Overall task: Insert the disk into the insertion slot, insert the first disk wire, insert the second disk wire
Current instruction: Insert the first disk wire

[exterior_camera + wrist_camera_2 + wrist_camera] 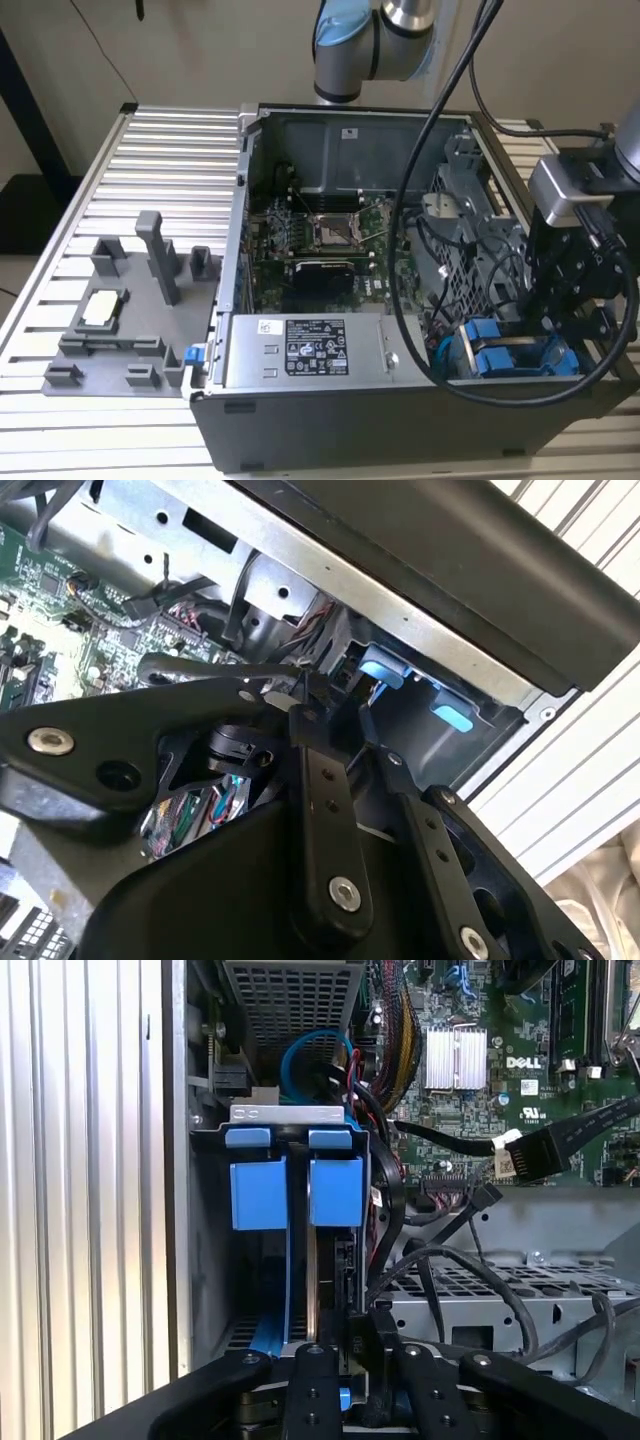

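I've got the gripper (560, 320) low over the drive bay at the exterior view's right: matte black, bolted link arms, thick black cable looping off it. The jaws are only a little open.

In the first wrist view the disk (335, 1192) stands on edge in the insertion slot (290, 1113), a grey sheet-metal bay. Its glossy blue plastic front is squared off and level w/ the other carrier (258, 1195) just beside it. The disk is the one nearer the motherboard (480, 1020), and its dark slab runs straight back to the gripper (350, 1355).

A thin blue cable (315, 1045) curls in a loop beyond the bay. A black connector (522, 1155) w/ a white tag lies loose over the green board.

The PC case (300, 400) is grey steel w/ its side off, on a ribbed aluminium bench (150, 160). A grey moulded fixture tray (100, 362) is right beside it, at the exterior view's left.
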`<state>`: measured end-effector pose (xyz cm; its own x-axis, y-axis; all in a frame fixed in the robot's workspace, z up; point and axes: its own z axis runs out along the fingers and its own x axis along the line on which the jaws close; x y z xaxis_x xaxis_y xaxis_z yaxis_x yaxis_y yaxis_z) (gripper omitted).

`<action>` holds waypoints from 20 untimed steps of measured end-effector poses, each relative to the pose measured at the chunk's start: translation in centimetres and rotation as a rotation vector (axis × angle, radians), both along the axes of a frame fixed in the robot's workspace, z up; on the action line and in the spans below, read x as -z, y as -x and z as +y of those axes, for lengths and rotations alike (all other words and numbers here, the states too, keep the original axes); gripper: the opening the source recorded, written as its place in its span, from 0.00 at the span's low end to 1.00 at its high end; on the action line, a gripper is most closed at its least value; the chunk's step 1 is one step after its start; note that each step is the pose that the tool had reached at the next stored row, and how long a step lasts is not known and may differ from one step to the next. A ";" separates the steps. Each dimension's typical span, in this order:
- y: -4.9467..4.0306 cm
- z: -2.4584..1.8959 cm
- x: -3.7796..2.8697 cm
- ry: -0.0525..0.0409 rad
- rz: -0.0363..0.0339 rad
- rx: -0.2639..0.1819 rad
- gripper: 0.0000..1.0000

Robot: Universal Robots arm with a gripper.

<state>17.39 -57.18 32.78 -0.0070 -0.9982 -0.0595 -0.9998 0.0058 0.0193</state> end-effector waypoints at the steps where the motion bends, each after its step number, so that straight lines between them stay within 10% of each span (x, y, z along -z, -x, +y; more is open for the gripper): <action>1: 0.00 -0.01 -0.30 -0.0010 -0.0002 0.000 0.26; 15: 0.01 0.00 -6.76 0.0022 -0.0001 0.000 0.26; 20: 0.02 -0.01 -7.33 0.0037 0.0000 0.000 0.26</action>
<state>17.37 -57.18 40.11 -0.0070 -0.9984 -0.0557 -0.9998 0.0059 0.0193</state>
